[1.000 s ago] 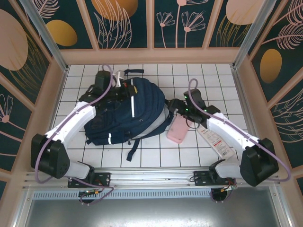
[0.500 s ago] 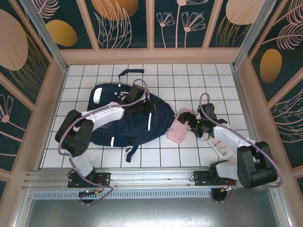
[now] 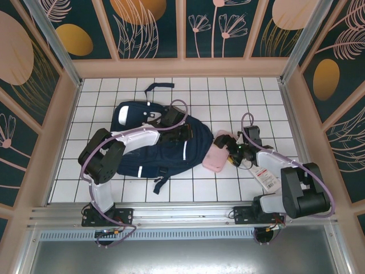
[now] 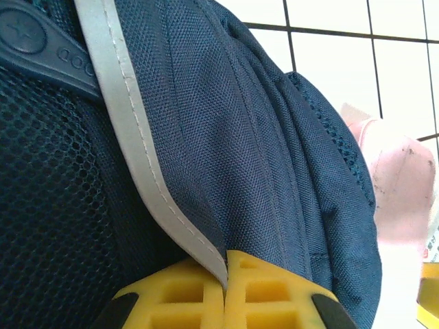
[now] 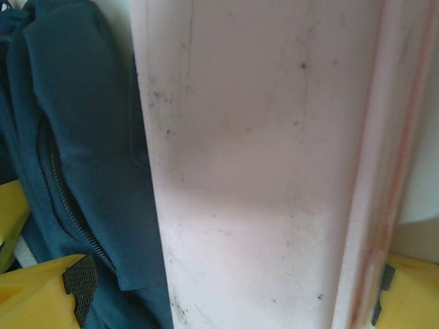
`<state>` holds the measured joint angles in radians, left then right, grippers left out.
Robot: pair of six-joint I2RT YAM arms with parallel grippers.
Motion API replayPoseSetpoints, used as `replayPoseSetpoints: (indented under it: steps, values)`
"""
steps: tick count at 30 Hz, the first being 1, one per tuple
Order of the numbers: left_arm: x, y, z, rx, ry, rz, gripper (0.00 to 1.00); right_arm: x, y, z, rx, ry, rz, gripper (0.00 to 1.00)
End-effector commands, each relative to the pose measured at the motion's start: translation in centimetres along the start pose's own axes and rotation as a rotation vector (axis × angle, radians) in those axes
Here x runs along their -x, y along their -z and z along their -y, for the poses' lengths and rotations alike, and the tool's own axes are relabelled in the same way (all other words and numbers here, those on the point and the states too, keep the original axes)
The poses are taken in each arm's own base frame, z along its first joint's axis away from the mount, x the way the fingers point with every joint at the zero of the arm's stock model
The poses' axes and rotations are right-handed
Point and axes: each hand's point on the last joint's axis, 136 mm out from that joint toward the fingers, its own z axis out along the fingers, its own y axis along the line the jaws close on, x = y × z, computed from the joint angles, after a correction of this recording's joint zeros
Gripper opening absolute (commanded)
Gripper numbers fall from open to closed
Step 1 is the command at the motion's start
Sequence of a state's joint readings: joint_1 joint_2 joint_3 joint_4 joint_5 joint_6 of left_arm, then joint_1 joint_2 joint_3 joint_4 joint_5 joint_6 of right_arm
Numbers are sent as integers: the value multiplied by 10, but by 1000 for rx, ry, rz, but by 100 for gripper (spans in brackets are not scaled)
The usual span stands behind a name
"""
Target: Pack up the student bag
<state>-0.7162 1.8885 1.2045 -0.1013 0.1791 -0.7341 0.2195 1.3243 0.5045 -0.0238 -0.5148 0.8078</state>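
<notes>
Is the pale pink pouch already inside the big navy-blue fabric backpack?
No, in the top view the pale pink pouch lies on the white tiled table right beside the navy-blue fabric backpack, outside it.

Pretty sure this is a robot lab test booth: white gridded tabletop [image 3: 268, 97], teal floral-print wall panels [image 3: 239, 28], aluminium mounting rail [image 3: 182, 214].

Pink pouch [image 5: 260, 171], flecked with dark specks, lies between the spread tips of my right claw [image 5: 226, 301]. A white, red-labelled packet [image 3: 267, 178] lies behind that claw on the white tiled table [image 3: 228, 91].
</notes>
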Motion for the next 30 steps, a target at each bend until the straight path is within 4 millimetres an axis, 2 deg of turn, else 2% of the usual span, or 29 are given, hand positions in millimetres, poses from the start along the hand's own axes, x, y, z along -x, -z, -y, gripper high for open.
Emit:
replayPoseSetpoints:
  steps: [1, 4, 6, 13, 19, 25, 28, 30]
  values:
    - [-36, -18, 16, -59, -47, -110, 0, 6, 23, -66, 203, 97, 24, 97]
    - [-39, -19, 15, -68, -43, -118, 0, 6, 36, -82, 245, 126, 52, 97]
    - [-39, -20, 16, -73, -43, -120, 0, 5, 33, -81, 236, 130, 45, 97]
    - [-29, -8, 21, -71, -56, -86, 0, -1, 0, -32, 89, 67, -12, 96]
    - [-27, -1, 23, -72, -59, -72, 0, 5, -1, -8, -31, 68, 26, 97]
    - [-27, -1, 26, -90, -47, -71, 0, 11, -3, -8, -42, 72, 33, 96]
    - [-24, 4, 29, -93, -49, -60, 0, 16, -2, -3, -79, 73, 55, 93]
    - [-20, 10, 30, -93, -52, -46, 0, 20, 2, 1, -81, 62, 71, 87]
